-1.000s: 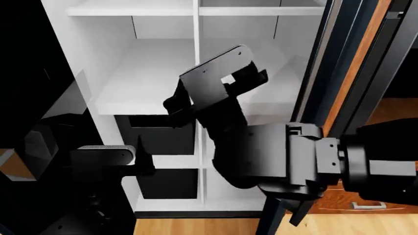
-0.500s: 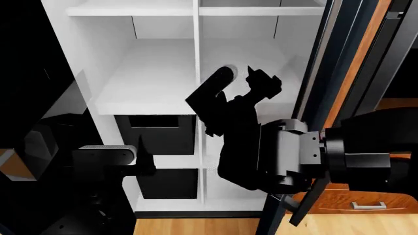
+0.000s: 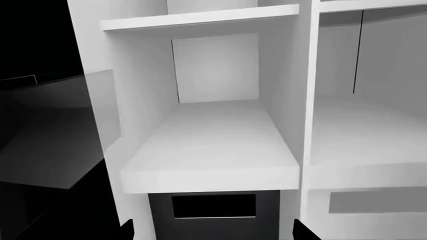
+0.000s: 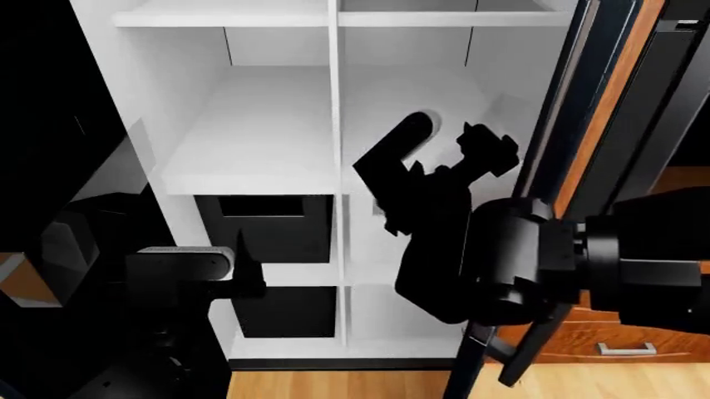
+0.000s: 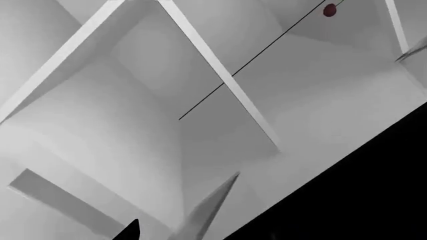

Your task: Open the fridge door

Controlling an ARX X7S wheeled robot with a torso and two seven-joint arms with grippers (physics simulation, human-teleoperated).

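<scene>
The fridge (image 4: 258,150) stands open in front of me, white shelves and black bins (image 4: 272,229) showing. Its dark left door (image 4: 45,116) is swung out on the left, and the right door (image 4: 579,125) shows edge-on on the right. My right gripper (image 4: 446,143) is open and empty in front of the right-hand shelf, close to the right door's edge. One of its fingertips (image 5: 131,232) shows in the right wrist view against the white interior (image 5: 133,140). Low on the left, my left gripper (image 3: 213,231) hangs open and empty, facing a black bin (image 3: 213,216) under a shelf (image 3: 210,150).
A wooden cabinet with a drawer handle (image 4: 621,349) sits behind the right door. Wooden floor (image 4: 332,384) runs below the fridge. A small red spot (image 5: 329,10) shows deep in the fridge in the right wrist view.
My right gripper has turned and shifted to the right, toward the right door's edge, and that edge now sits a little further right. The left arm has stayed put.
</scene>
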